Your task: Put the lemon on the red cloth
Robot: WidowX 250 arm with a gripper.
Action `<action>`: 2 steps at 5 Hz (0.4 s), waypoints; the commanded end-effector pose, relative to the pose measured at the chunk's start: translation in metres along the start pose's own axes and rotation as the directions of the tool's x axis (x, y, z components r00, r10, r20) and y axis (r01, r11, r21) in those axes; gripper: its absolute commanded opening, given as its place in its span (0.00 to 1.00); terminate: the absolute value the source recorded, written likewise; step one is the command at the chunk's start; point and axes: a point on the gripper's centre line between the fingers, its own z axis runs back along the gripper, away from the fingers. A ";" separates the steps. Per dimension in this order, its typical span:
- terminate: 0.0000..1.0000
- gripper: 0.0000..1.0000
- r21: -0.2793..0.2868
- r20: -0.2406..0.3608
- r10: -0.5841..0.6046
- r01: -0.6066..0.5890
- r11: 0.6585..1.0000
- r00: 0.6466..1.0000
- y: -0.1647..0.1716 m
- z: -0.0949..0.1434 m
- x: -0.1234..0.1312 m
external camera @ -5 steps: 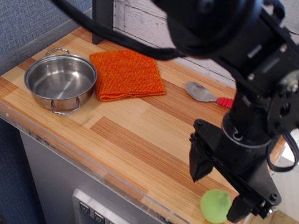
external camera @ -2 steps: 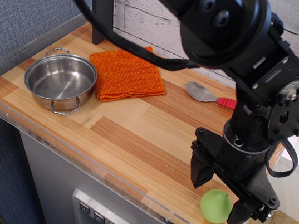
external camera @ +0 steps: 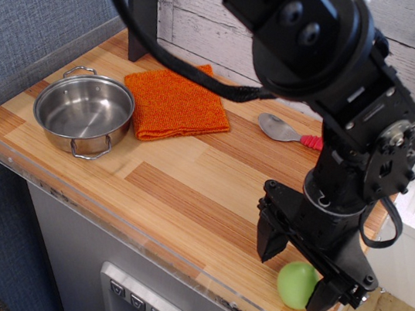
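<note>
1. One of everything on this wooden countertop (external camera: 189, 176): one lemon (external camera: 294, 284), one red cloth (external camera: 176, 106), one steel pot (external camera: 83, 113), one spoon (external camera: 289, 132), and one black gripper (external camera: 297, 274) on the end of the arm.
2. The steel pot is the only container here, and it holds nothing; you can see straight down to its shiny bottom. It has two wire loop handles, one facing the back, one facing the front.
3. The red cloth lies flat just beside the pot, on its back-right side, close enough that the edges nearly meet.
4. The spoon sits further right of the pot, past the cloth, grey bowl pointing toward the cloth, red handle running under the arm.
5. The lemon is well apart from the pot, away at the front-right corner of the countertop, near the clear edge guard.
6. The gripper is down around the lemon, fingers spread, one finger on each side of the fruit; whether either one touches it, I cannot tell.
</note>
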 end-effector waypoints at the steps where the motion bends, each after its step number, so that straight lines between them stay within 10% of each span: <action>1: 0.00 1.00 0.006 0.002 0.005 -0.005 1.000 1.000 0.000 -0.001 0.003; 2: 0.00 1.00 0.003 0.006 0.020 -0.020 1.000 1.000 -0.002 -0.007 0.003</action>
